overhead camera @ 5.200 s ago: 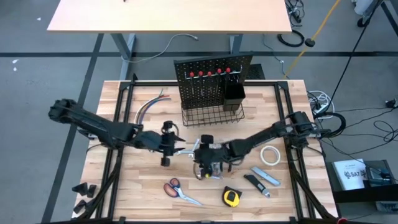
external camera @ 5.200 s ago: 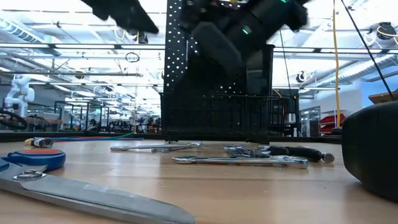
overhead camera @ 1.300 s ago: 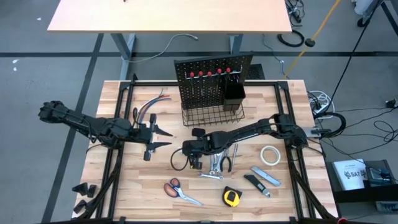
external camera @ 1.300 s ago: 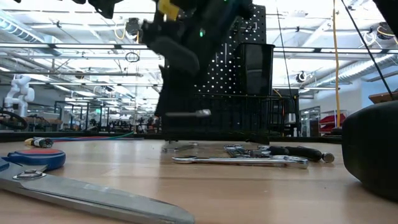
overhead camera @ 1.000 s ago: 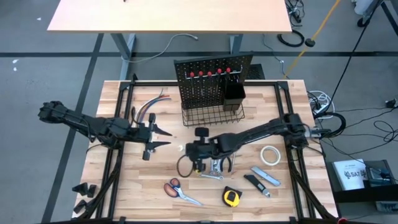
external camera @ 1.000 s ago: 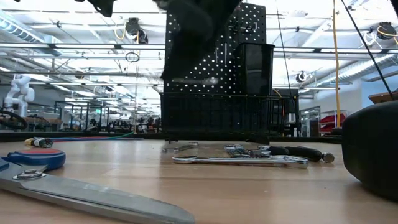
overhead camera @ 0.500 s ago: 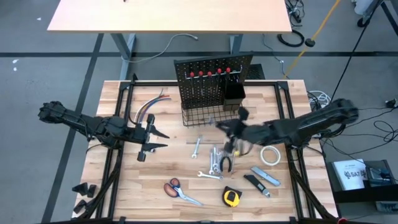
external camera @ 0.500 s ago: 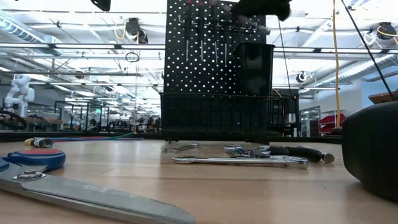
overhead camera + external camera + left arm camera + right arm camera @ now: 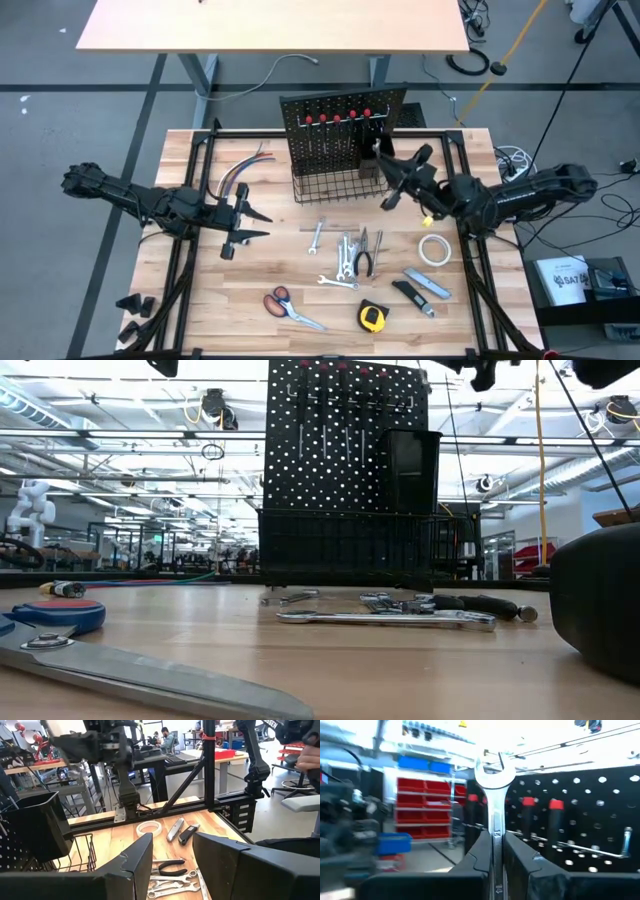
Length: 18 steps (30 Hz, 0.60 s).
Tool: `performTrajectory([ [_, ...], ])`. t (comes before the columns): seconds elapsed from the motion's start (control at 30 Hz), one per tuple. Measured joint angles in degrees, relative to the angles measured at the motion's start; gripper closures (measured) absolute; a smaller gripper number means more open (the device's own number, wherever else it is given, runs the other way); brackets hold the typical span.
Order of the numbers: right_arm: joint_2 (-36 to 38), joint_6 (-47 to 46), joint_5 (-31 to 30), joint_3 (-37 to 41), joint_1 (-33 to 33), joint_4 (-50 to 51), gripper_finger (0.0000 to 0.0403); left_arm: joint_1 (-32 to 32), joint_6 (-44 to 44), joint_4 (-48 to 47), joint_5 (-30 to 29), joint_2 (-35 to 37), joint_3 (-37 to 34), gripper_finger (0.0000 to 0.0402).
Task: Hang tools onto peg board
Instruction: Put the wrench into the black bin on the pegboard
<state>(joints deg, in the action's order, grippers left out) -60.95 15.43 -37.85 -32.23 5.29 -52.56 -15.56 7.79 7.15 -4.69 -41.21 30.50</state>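
right gripper (image 9: 496, 851) clenched on a silver wrench (image 9: 494, 785), shank pinched between the two fingers, open-end head standing up past the fingertips. in the overhead picture this gripper (image 9: 392, 178) sits right of centre, just beside the right edge of the peg board (image 9: 340, 125) and its black cup (image 9: 376, 150), above the wire basket (image 9: 335, 185). wrist camera looks along the wrench at the perforated panel; red-handled screwdrivers (image 9: 556, 817) already hang there, and a bare hook (image 9: 600, 851) shows toward the right of that frame.

left gripper (image 9: 243, 222) waits at centre left of the overhead picture, fingers parted, holding nothing.

still on the table (image 9: 270, 270): loose wrenches (image 9: 345, 255) and pliers (image 9: 368, 258) at centre, scissors (image 9: 290, 308) and tape measure (image 9: 372, 317) along the bottom, tape roll (image 9: 433, 249) and utility knife (image 9: 428, 284) lower right. coloured wires (image 9: 240, 172) lie left of the board.

judgement: wrench is in transit to a hook, not yet hung.

risks from here:
- grip is on a narrow shank; wrench could pivot between the fingers on contact with the panel, so the head misses the hook
- approach comes in from the board's side; the arm could knock the cup or nudge the board
- letting go before the head is seated would drop the wrench into the basket or behind the board
- hanging screwdrivers crowd the row; the wrench could snag one and lift it off
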Motion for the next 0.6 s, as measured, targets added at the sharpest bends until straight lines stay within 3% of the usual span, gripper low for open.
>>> performTrajectory([
  [0.33, -5.8, 5.7, 0.1, 0.1, -7.2, -11.3, 0.0382, 0.0, 0.0, -0.2, 0.0, 0.0, 0.0, 0.0253],
  [0.6, -11.3, 6.3, -1.2, 0.1, -10.6, -14.5, 0.0378, 0.0, 0.0, -0.4, 0.0, 0.0, 0.0, 0.0253],
])
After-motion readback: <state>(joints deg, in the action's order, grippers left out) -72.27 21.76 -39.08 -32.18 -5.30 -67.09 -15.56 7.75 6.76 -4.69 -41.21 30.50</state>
